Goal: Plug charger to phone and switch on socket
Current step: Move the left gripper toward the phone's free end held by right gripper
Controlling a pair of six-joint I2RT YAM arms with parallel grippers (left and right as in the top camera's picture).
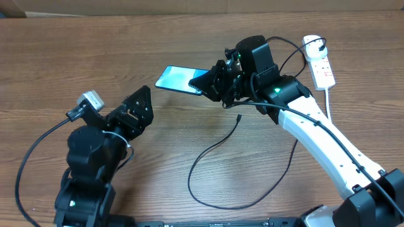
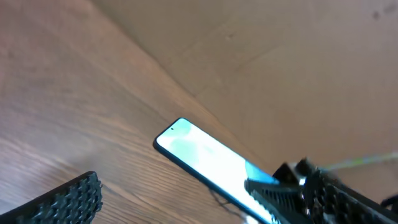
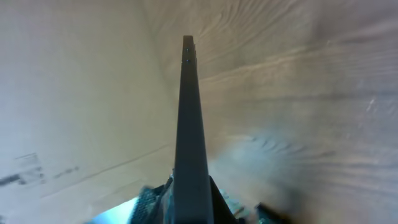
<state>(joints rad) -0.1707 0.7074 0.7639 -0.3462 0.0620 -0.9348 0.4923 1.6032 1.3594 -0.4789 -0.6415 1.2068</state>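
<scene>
Overhead view is showing the phone (image 1: 178, 78) toward the far side of the table (image 1: 76, 57), lit screen upward, with the right gripper (image 1: 211, 85) clenching on one short end. The right wrist view is seeing it edge-on. It is looking stiff, slim and light, and its smooth glass is probably slipping easily, so pinching across the long edges is seeming safest. The charger (image 1: 219, 138) is looping limp, its connector tip (image 1: 238, 117) lying free near that gripper. The left gripper (image 1: 137, 108) is hanging spread, grasping nothing. The socket (image 1: 322, 63) is sitting far right.
</scene>
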